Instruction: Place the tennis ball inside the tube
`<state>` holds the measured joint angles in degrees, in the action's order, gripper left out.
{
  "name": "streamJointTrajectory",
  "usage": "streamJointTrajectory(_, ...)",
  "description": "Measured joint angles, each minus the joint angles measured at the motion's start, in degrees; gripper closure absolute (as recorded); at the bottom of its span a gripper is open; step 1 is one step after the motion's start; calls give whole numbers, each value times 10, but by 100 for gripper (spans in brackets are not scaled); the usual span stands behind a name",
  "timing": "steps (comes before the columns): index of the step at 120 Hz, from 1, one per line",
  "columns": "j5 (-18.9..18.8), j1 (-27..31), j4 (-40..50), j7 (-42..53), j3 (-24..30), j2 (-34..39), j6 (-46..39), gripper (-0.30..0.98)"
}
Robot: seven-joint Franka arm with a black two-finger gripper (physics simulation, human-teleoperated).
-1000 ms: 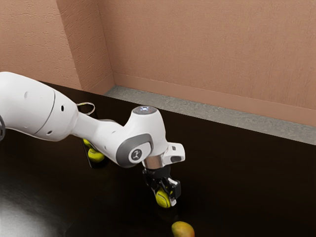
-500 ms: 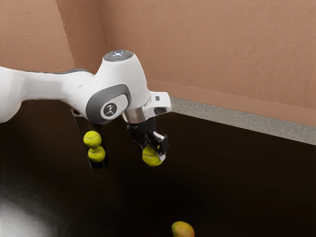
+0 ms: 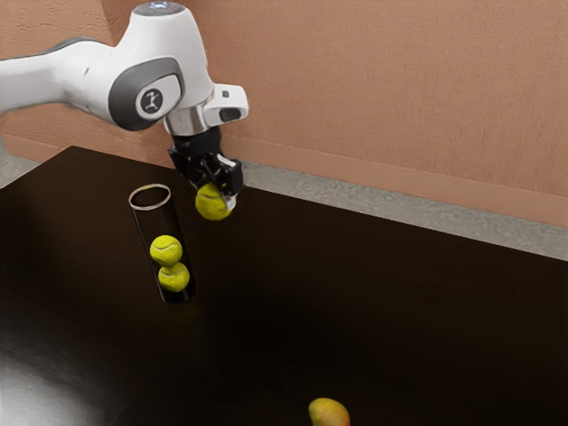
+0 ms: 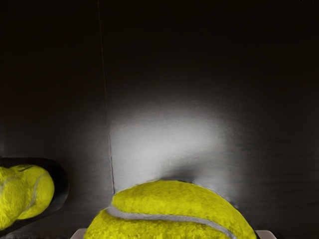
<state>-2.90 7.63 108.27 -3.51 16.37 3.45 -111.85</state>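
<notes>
My gripper (image 3: 218,190) is shut on a yellow tennis ball (image 3: 211,203), held high above the table, to the exterior view's right of the tube's mouth. The clear tube (image 3: 151,198) stands upright with a light rim and an open top. Two tennis balls rest inside it, a lower one (image 3: 174,278) and an upper one (image 3: 166,249). In the wrist view the held ball (image 4: 169,211) lies between the two fingertips (image 4: 169,235), and the balls in the tube (image 4: 35,191) appear beside it.
A mango (image 3: 329,412) lies on the dark table (image 3: 399,302), near the exterior view's lower edge and well away from the tube. Beyond the table's far edge are a grey floor and a tan wall.
My gripper has risen with the ball and moved toward the exterior view's left, closer to the tube. The arm no longer covers the tube's rim. Tube and mango have stayed where they were.
</notes>
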Motion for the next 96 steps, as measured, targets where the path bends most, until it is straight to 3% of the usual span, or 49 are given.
streamJointTrajectory(53, -7, 107, -31, 77, -1, -2, 47, 48)
streamJointTrajectory(96, -12, 138, -45, 117, -4, -27, 54, 52)
